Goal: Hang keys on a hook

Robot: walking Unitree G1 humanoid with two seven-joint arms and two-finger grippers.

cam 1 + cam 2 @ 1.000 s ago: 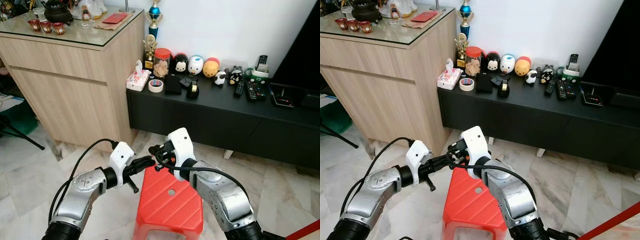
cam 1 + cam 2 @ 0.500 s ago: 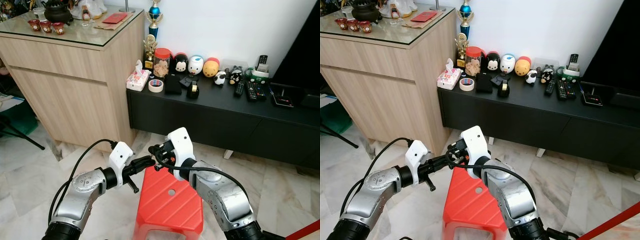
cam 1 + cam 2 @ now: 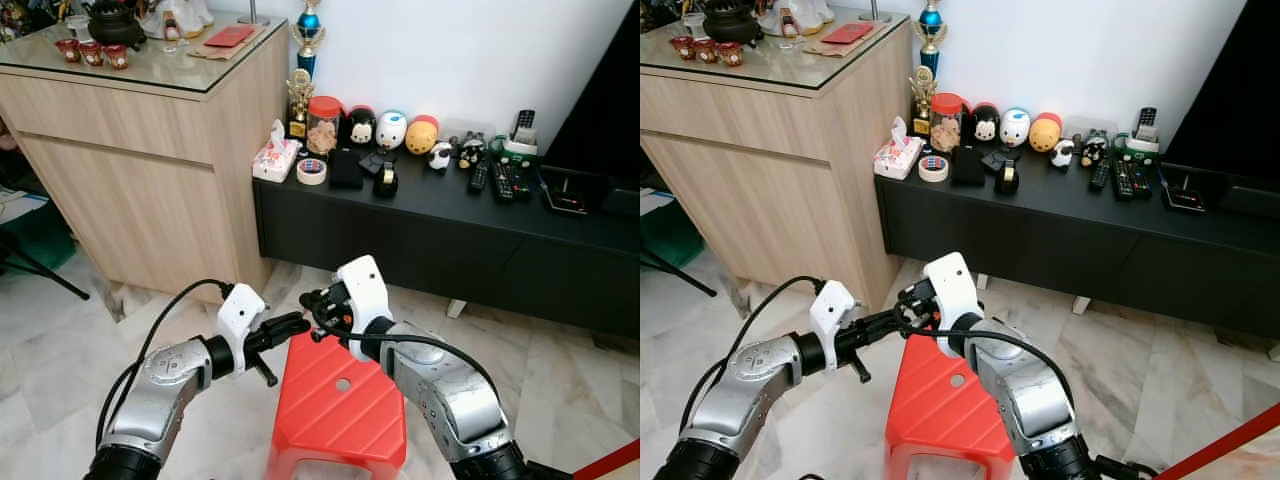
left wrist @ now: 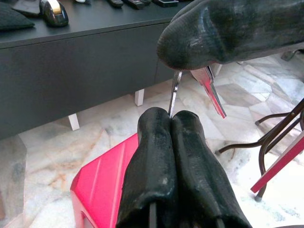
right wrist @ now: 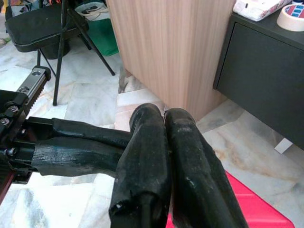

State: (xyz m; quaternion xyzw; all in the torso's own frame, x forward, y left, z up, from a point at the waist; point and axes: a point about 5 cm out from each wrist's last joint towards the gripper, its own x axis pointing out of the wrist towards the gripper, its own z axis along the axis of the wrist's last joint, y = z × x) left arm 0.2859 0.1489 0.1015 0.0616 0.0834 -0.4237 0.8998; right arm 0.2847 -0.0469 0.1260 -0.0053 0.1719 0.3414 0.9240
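My two grippers meet tip to tip over a red plastic stool [image 3: 340, 410]. The left gripper [image 4: 171, 116] is shut, and a thin silver strip of the keys sticks out from between its fingertips. That strip runs up to the right gripper [image 3: 312, 305], which is also shut, with a silver key [image 4: 210, 90] hanging beneath its fingers [image 4: 228, 33]. In the right wrist view the right gripper [image 5: 164, 114] lies closed across the left gripper's black fingers [image 5: 80, 147]. From the head views the keys are too small to make out between the fingertips.
A wooden cabinet [image 3: 150, 190] with a glass top stands to the left. A low black console [image 3: 450, 245] along the white wall carries toys, tape and remotes. A black folding chair [image 5: 38, 28] is on the left, a red rod [image 3: 612, 464] at lower right. Marble floor surrounds the stool.
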